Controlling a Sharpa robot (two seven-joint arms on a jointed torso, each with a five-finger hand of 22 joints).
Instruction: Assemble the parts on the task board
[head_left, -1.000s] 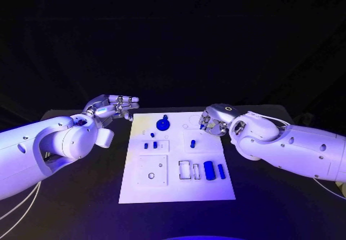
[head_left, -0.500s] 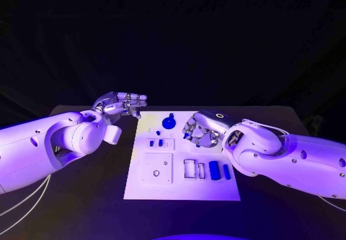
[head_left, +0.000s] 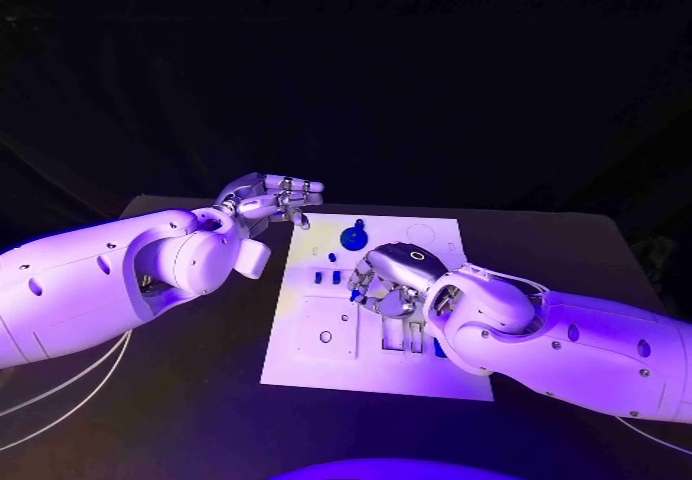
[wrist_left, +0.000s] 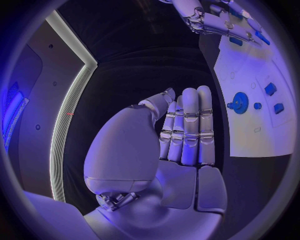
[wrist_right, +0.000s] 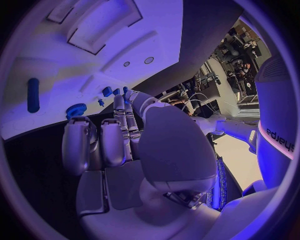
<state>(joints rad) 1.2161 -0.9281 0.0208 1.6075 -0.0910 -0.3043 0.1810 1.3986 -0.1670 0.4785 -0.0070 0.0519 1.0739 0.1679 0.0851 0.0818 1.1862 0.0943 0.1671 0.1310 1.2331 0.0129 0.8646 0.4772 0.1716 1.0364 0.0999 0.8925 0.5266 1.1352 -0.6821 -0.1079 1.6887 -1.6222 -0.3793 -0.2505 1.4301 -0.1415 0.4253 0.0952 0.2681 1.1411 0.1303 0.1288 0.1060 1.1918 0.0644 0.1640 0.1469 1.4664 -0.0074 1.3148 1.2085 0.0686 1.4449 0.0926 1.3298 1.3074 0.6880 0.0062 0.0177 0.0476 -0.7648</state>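
While the left hand (head_left: 274, 200) hangs off the task board's (head_left: 310, 345) 11 o'clock corner, fingers straight and together, holding nothing, the round blue part (head_left: 355, 237) sits near the board's 12 o'clock edge. Right hand (head_left: 387, 288) hovers mid-board, fingers curled down; can't tell if it's got anything.

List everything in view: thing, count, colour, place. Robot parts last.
table: one, black, under everything.
task board: one, white, middle of the table.
gear-like part: one, blue, far end of the board.
small parts: several, blue, left of the right hand; exact count unclear.
long part: one, blue, lying on the board.
left hand: one, silver, holds nothing, beside the board's far left corner.
right hand: one, silver, over the board's middle; contents unclear.
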